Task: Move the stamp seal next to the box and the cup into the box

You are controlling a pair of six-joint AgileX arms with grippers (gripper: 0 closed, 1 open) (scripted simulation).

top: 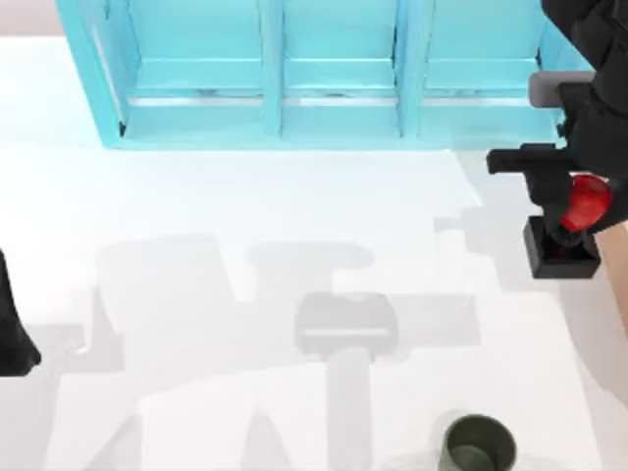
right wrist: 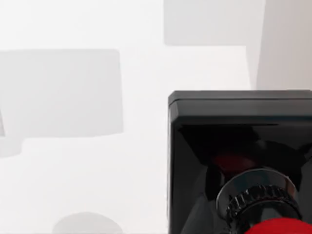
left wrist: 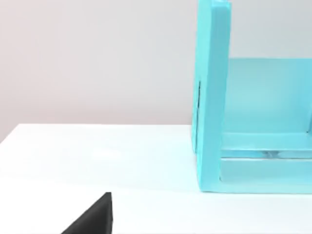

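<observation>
The stamp seal [top: 564, 235], a red knob on a black square base, is held up off the table at its right side, right beside the tan box [top: 618, 270], of which a strip shows at the right edge. My right gripper [top: 574, 196] comes down from the upper right and is shut on the red knob. The right wrist view looks straight down on the stamp seal [right wrist: 239, 146], its black base over the white table. The dark olive cup [top: 478, 446] stands upright near the front edge, right of centre, apart from both arms. My left gripper [top: 15, 343] is parked at the left edge.
A big turquoise shelf unit [top: 294, 69] runs along the back of the table, and its end wall [left wrist: 212, 97] stands close in the left wrist view. The white table [top: 245, 245] lies open between the shelf and the cup, crossed by grey shadows.
</observation>
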